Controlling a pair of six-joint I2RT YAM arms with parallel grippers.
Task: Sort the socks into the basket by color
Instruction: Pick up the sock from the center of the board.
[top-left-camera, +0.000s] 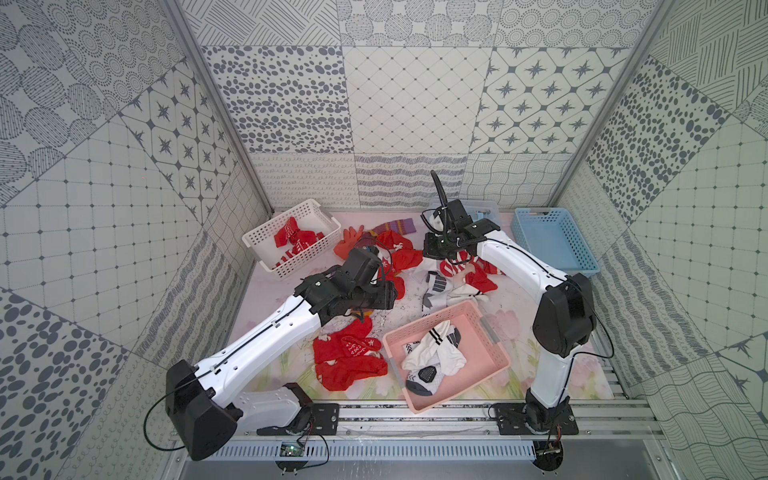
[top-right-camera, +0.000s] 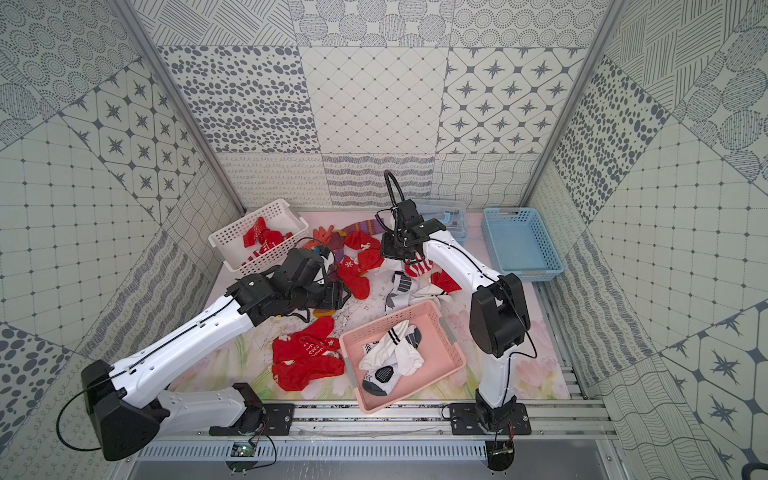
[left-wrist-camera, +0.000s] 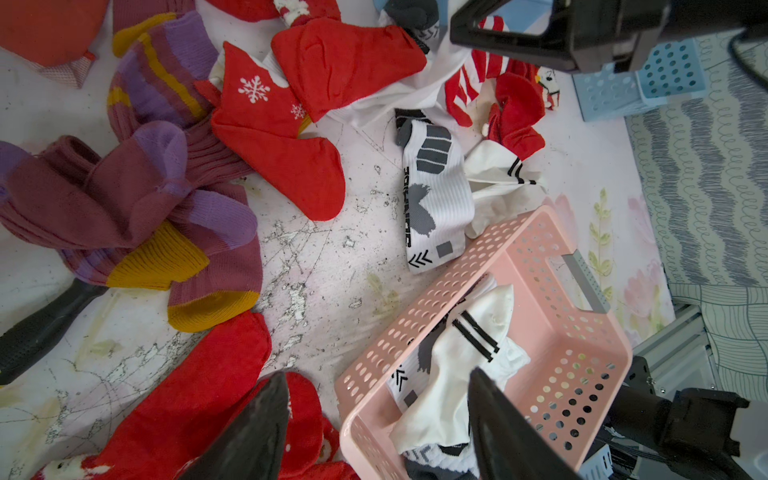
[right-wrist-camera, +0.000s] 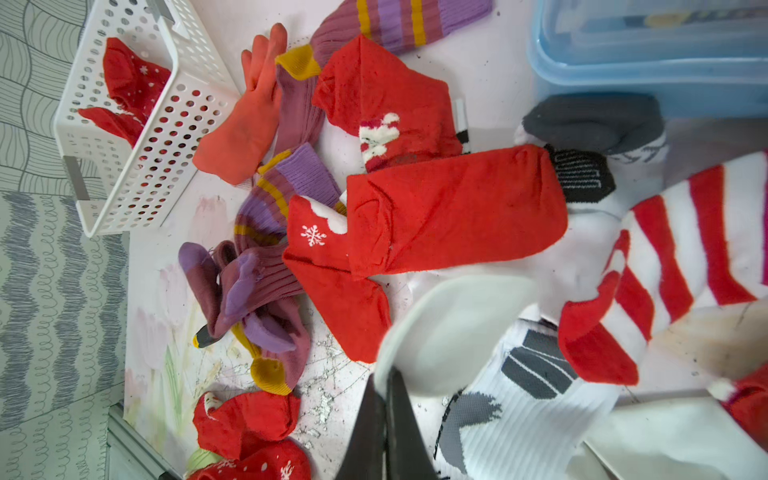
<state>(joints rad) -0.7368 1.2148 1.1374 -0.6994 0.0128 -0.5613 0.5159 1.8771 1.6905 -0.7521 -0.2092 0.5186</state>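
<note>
Grey-white patterned panel walls, aluminium corner posts, scuffed floral tabletop, even light

Two high top views; wrist cameras close above socks.

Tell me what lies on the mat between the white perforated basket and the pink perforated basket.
In both top views, between the white perforated basket and pink perforated basket: the left arm's black wrist, with loose red socks beside the pink one.
</note>
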